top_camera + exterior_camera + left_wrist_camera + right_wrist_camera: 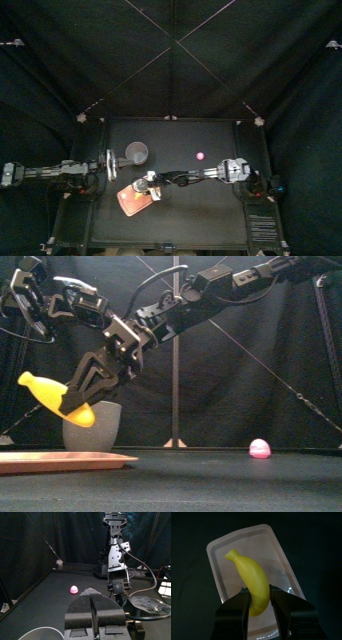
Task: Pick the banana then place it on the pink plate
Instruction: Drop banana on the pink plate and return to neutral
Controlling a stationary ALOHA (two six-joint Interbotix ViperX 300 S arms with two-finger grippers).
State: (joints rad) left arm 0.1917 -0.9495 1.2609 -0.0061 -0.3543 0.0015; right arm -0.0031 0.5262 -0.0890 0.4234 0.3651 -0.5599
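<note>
Above the pink plate (221, 562), at 8 o'clock on the surface (201, 210), the right claw (259, 594) is clamped on the banana (248, 572). Let go from up here, the tilted banana could bounce or roll over the shallow rim. The left claw (93, 604), jaws together, rests at 9 o'clock. Count: 1 banana, 1 plate, 1 grey cup (136, 152), 1 small pink toy (201, 157).

Black counter (201, 195) has the pink plate (127, 208) front-left, a grey speckled cup (136, 151) behind it, and a small pink toy (201, 157) off to the right.
</note>
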